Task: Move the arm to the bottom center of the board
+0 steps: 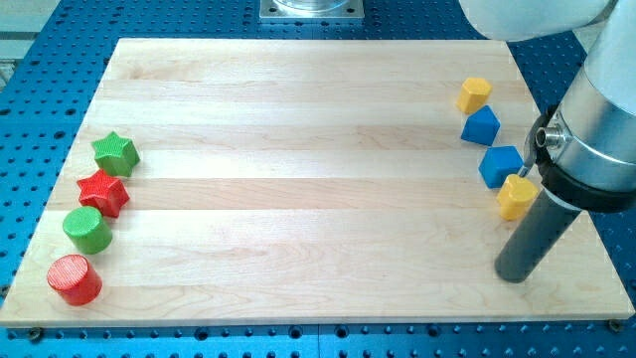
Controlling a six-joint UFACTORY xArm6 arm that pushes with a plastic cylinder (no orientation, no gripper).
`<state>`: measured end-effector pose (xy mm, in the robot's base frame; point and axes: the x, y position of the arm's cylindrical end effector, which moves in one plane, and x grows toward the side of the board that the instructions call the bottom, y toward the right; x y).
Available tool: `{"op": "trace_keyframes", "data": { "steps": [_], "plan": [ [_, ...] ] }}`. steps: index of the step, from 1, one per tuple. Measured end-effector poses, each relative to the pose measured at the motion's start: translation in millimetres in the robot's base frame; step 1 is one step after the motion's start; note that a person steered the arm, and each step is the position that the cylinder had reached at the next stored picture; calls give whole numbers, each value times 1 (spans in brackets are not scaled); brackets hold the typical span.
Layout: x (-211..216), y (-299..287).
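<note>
1. Wooden board (318,179) lies on a blue perforated table (40,40); I take the board as the landmark for all places.
2. My tip (515,275) stands near the board's lower right corner, just below a yellow block (517,197) and well apart from the bottom center.
3. No pincer exists on this arm, only a dark straight rod, so nothing opens or pinches; the rod touches no block, as far as I can tell.
4. At the board's right edge are a yellow block (474,94) near the top, then a blue block (480,125), a blue block (500,165) and the yellow one.
5. At the board's left edge are a green star (115,153), a red star (103,193), a green cylinder (87,229) and a red cylinder (75,278).
6. The task's thing is the rod itself: it looks stiff and smooth, so it should slide easily on the wood; no hold is needed.
7. The way leftward along the board's bottom edge looks free of blocks.
</note>
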<state>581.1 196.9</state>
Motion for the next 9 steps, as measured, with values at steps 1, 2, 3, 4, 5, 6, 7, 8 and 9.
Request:
{"op": "trace_keyframes", "data": {
  "steps": [1, 2, 3, 4, 5, 6, 7, 8, 9],
  "plan": [
    [0, 0],
    [1, 1],
    [1, 1],
    [1, -2],
    [1, -3],
    [1, -4],
    [6, 7],
    [-1, 53],
    [0, 72]
  ]
}}
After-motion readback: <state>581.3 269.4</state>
